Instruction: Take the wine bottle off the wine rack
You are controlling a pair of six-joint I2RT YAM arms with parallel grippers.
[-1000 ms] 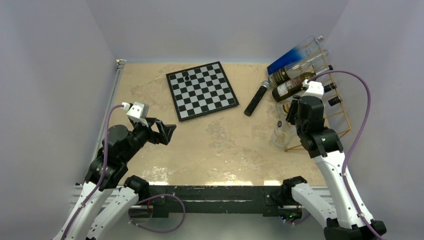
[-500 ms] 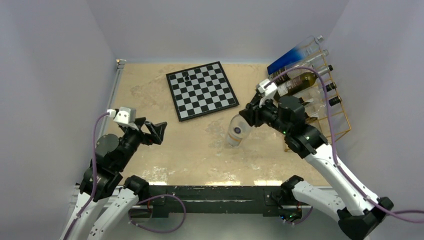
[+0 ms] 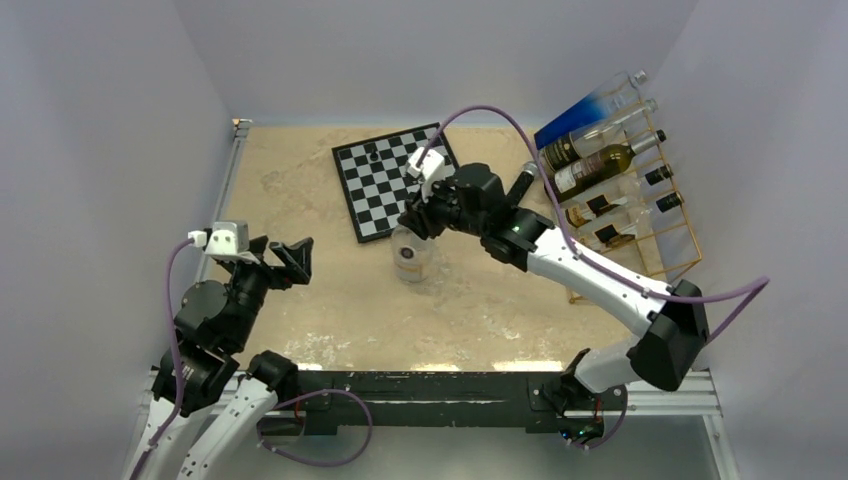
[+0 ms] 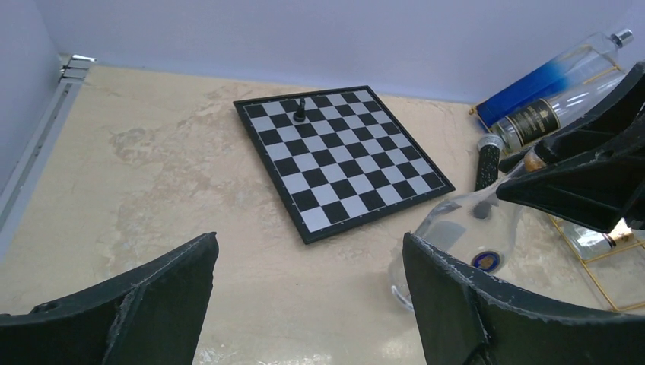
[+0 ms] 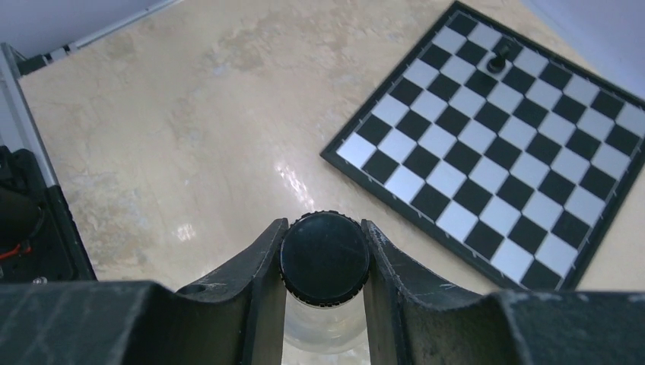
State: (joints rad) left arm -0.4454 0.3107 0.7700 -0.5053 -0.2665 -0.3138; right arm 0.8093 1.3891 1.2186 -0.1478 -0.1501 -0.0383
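Note:
My right gripper [image 3: 420,212] is shut on the black cap [image 5: 325,258] of a clear glass wine bottle [image 3: 410,258]. It holds the bottle nearly upright just in front of the chessboard's near edge, well left of the gold wire wine rack [image 3: 683,250]. The bottle's base is at or just above the table; I cannot tell which. The bottle also shows at the right of the left wrist view [image 4: 464,228]. My left gripper [image 3: 297,255] is open and empty at the left, apart from the bottle; its jaws are wide apart in its wrist view [image 4: 308,251].
A chessboard [image 3: 380,195] with one black piece [image 3: 372,157] lies at the back middle. A black cylinder [image 3: 522,180] lies between board and rack. The rack holds several more bottles, among them a blue one [image 3: 585,110]. Walls close in left, right and back.
My right arm has swung left from the rack to the table's middle, carrying the clear bottle by its cap. My left arm has drawn back a little to the left, gripper still open.

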